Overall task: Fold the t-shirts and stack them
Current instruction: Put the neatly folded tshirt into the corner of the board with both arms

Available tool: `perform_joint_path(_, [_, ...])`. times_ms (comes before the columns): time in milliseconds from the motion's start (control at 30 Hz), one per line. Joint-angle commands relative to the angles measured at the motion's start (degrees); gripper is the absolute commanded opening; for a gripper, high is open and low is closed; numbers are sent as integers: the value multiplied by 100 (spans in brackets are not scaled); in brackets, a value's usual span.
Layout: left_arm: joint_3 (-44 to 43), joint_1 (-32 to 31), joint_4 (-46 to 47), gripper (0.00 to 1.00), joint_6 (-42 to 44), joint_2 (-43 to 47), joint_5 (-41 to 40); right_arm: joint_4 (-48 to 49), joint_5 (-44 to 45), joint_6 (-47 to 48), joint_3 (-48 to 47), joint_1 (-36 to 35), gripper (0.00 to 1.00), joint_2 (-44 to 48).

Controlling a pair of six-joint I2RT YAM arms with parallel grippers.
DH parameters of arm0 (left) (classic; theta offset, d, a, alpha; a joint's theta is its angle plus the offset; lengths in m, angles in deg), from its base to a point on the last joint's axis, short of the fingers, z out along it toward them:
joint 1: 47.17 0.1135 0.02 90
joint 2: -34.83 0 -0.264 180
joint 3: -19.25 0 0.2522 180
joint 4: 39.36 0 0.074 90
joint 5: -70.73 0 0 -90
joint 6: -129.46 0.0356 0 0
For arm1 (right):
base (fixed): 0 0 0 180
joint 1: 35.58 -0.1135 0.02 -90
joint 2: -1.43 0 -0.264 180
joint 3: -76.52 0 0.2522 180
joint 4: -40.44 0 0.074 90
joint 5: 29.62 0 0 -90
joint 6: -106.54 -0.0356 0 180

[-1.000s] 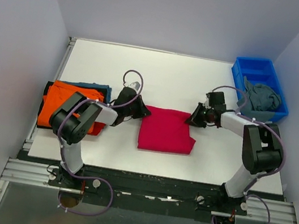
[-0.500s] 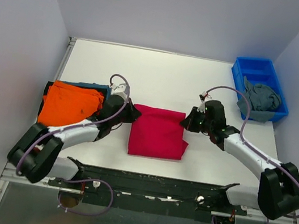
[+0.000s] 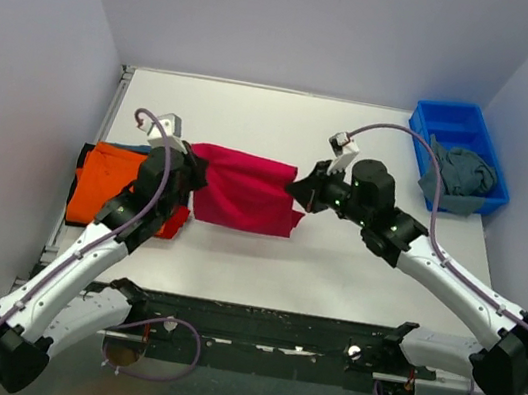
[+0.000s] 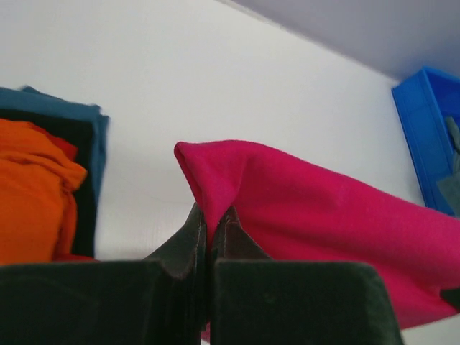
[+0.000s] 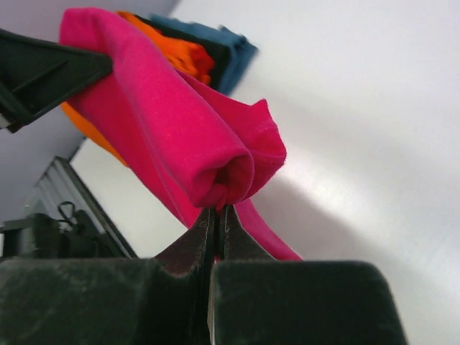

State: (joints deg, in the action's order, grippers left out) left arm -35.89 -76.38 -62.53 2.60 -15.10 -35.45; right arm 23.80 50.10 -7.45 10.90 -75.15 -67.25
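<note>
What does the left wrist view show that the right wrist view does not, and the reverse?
Only left wrist: the blue bin, at the right edge. Only right wrist: a loop of black cable, at the left. Both: the pink shirt, both pincers shut on it, the orange shirt, the white table.

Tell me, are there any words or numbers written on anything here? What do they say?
None: no words, numbers, labels or signs can be read in any view.
The pink t-shirt, the orange t-shirt and the grey t-shirt are plain.
The blue bin and the white table show no writing either.
</note>
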Motion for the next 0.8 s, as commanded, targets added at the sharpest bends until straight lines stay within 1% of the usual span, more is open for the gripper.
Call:
perform_joint_path(0, [-1089,345,-1965,0,135,449,-1816,15,175,35,-991,-567,1,-416])
perform_joint_path(100, [-1652,670,-2625,0,266,607,-2554,-64,299,78,-1711,-1042,1,-917])
perform_joint_path(200, [-2092,987,-3127,0,407,555,-3450,-73,413,17,-2397,-1447,1,-1505])
perform_joint_path(300, [-2260,1285,-3216,0,697,441,-4470,-38,413,-158,-3057,-1772,1,-2156])
perform_joint_path(400, [-2155,1707,-2971,0,1093,318,-4981,94,474,-299,-3629,-2054,1,-2780])
perform_joint_path(567, [-1874,2699,-2426,0,1673,142,-4693,59,510,-475,-4393,-2379,1,-3589])
perform_joint_path(667, [-1777,3042,-2223,0,1726,37,-4543,41,492,-589,-4640,-2432,1,-3941])
perform_joint_path(767, [-1820,3254,-2021,0,1831,-244,-4525,68,405,-738,-4790,-2441,1,-4222])
